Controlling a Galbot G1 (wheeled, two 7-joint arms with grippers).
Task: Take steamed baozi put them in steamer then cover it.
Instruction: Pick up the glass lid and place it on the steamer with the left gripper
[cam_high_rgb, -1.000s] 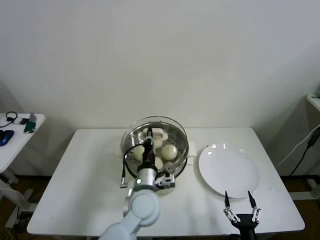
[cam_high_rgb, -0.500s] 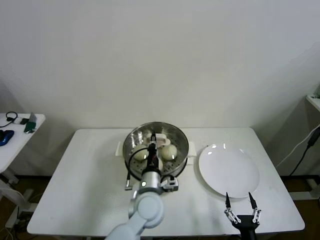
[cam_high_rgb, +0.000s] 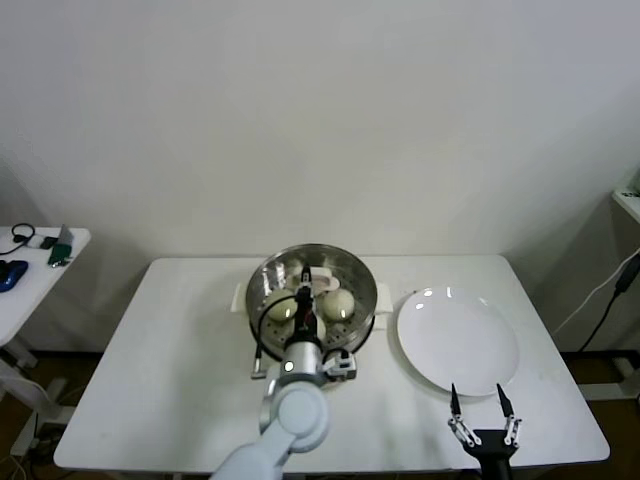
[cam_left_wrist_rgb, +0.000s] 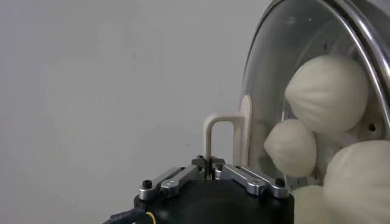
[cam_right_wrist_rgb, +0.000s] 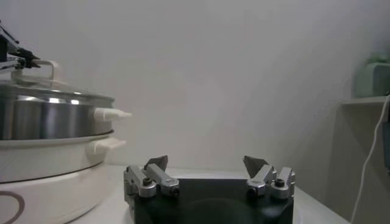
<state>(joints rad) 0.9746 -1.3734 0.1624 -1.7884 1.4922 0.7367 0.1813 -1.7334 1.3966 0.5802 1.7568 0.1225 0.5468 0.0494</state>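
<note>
The steamer (cam_high_rgb: 366, 305) stands at the table's back middle with the clear glass cover (cam_high_rgb: 340, 270) lying on it. Steamed baozi (cam_high_rgb: 341, 304) show through the glass, round and cream-white (cam_left_wrist_rgb: 329, 91). My left gripper (cam_high_rgb: 303, 275) reaches over the pot from the front and is shut on the cover's cream handle (cam_left_wrist_rgb: 222, 139), pinching its thin bar between the jaws (cam_left_wrist_rgb: 210, 162). My right gripper (cam_high_rgb: 478, 397) waits open near the table's front right edge, with nothing between its fingers (cam_right_wrist_rgb: 206, 163). From there the steamer (cam_right_wrist_rgb: 49, 122) stands off to one side.
A flat white plate (cam_high_rgb: 458, 340) lies right of the steamer, just behind my right gripper. A small side table (cam_high_rgb: 35, 265) with dark gadgets stands far left. A wall runs close behind the table.
The cover, raised and showing past the steamer's back rim a second ago, has moved down and slightly forward onto the steamer. My left gripper went with it, still gripping. The right arm stayed put.
</note>
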